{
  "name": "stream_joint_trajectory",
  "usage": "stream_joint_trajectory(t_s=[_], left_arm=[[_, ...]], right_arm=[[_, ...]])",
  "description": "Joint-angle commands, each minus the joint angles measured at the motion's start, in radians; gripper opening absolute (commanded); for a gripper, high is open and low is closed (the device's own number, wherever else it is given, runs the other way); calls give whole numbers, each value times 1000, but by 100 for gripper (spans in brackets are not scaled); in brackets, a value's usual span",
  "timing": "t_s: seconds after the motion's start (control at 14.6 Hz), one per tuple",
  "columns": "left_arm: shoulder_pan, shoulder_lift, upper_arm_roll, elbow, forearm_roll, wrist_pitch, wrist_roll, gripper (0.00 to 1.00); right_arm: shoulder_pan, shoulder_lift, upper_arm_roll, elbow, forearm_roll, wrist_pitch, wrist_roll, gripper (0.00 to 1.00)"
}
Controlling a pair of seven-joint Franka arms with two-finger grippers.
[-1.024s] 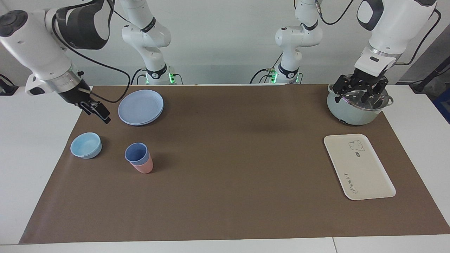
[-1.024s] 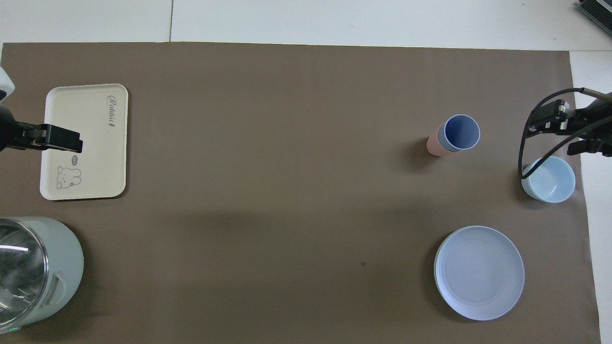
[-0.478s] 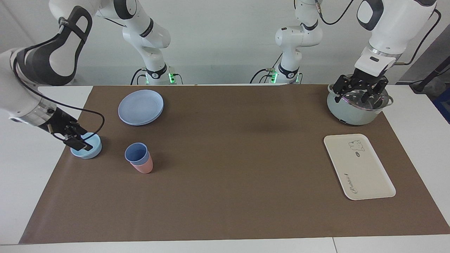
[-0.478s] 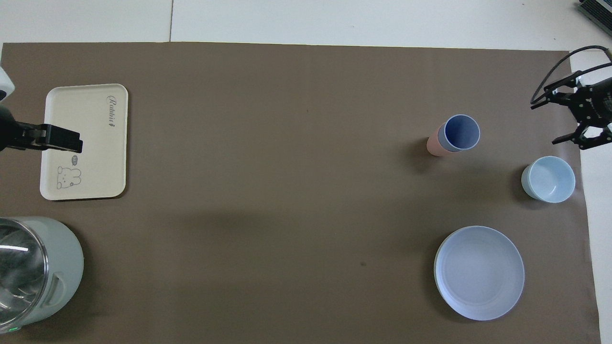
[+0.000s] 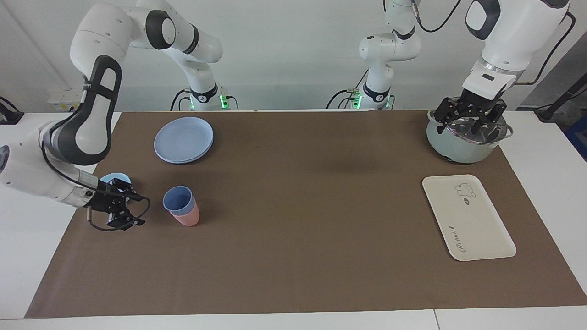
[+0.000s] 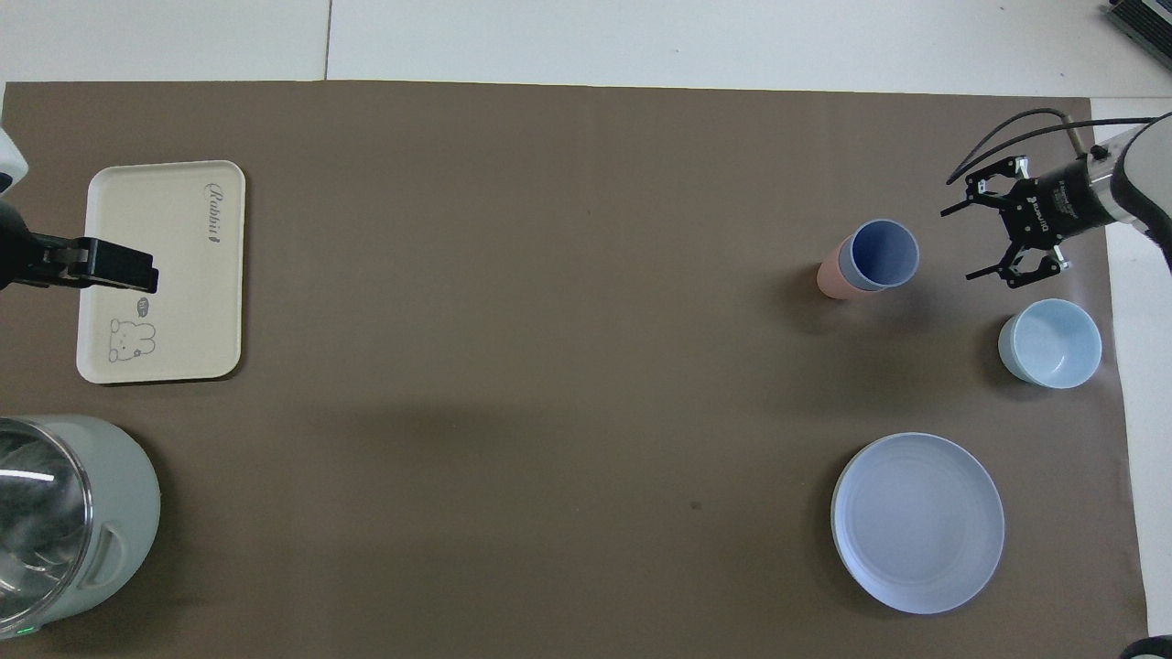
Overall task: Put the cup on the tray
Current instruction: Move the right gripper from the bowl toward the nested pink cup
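The periwinkle-blue cup (image 5: 178, 200) stands nested inside a salmon-pink cup (image 5: 188, 218) on the brown mat, toward the right arm's end; it also shows in the overhead view (image 6: 884, 253). My right gripper (image 5: 137, 210) is open and low over the mat beside the cups, apart from them, fingers pointing at them; it also shows in the overhead view (image 6: 960, 243). The cream tray (image 5: 467, 220) with its bear drawing lies bare toward the left arm's end, also in the overhead view (image 6: 183, 302). My left gripper (image 5: 458, 129) waits open over the tray.
A pale green pot (image 5: 454, 149) stands nearer to the robots than the tray. A round blue plate (image 5: 183, 139) lies nearer to the robots than the cups. A light-blue bowl (image 6: 1050, 343) sits by the mat's edge, close to my right gripper.
My right arm has swung down to low over the mat beside the stacked cups. The left arm has not moved.
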Motion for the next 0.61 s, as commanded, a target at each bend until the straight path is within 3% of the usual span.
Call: stream_joint_trajectory(t_s=[0.0, 0.2, 0.55], left_arm=[[4, -18, 0, -27, -9, 21, -8, 100], [4, -18, 0, -27, -9, 21, -8, 100], [4, -18, 0, -27, -9, 21, -8, 100]], right_arm=[[3, 57, 10, 43, 45, 54, 37, 90], [7, 85, 10, 12, 146, 96, 60, 90], [31, 61, 13, -88, 191, 127, 95, 93]])
